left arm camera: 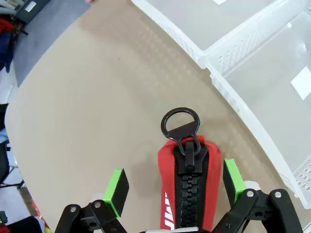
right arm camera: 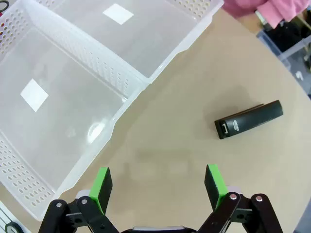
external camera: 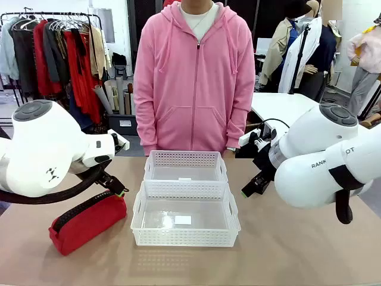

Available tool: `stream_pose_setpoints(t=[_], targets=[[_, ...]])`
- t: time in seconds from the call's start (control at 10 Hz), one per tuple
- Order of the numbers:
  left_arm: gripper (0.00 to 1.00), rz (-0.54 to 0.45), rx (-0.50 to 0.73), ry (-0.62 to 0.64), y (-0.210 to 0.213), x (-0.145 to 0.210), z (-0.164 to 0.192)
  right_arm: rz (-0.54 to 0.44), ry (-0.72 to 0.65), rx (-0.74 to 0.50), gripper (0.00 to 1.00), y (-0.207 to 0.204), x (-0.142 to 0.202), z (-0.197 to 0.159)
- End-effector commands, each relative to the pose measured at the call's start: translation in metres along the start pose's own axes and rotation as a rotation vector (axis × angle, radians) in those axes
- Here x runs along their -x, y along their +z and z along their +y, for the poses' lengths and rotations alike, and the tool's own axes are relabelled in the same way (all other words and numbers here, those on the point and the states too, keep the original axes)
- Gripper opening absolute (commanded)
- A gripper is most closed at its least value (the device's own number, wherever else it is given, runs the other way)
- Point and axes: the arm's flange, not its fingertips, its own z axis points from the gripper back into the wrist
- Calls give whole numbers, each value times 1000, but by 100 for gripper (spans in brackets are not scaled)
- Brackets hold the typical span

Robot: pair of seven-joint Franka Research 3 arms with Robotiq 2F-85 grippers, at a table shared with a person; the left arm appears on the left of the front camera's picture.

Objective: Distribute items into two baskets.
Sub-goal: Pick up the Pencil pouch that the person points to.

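- Front view: the red pouch (external camera: 88,221) lies on the table (external camera: 297,250), just left of the near basket (external camera: 184,237). The far basket (external camera: 186,156) sits behind it, touching. The left gripper (external camera: 116,187) hangs over the pouch's far end, and its jaw gap can't be read here. The right gripper (external camera: 253,185) is half buried behind its own arm, which also blocks the table on that side.
- Left wrist view: the left gripper (left arm camera: 175,187) is spread wide and straddles the pouch (left arm camera: 167,194) just behind the zipper pull (left arm camera: 181,124). One pad sits very close to the fabric; contact can't be judged. The pouch looks soft and likely squashes and sags, so a pinch across its narrow body, nearer the middle, seems safer than one at the ring. Its far length is cut off by the frame.
- Right wrist view: the right gripper (right arm camera: 158,187) is spread wide over bare table, holding nothing. The stapler (right arm camera: 249,120) lies ahead and off to one side, away from the baskets. It looks hard, smooth and small, so a grip across its narrow sides at mid-length seems best. Its print is too small to read.
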Motion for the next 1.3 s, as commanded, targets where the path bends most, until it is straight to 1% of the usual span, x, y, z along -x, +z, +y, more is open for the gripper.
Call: stream_pose_setpoints(t=[0.0, 1.2], targets=[[100, 0, 0, 0, 0, 0, 0, 0, 0, 0, 100, 0, 0, 0], [100, 0, 0, 0, 0, 0, 0, 0, 0, 0, 100, 0, 0, 0]])
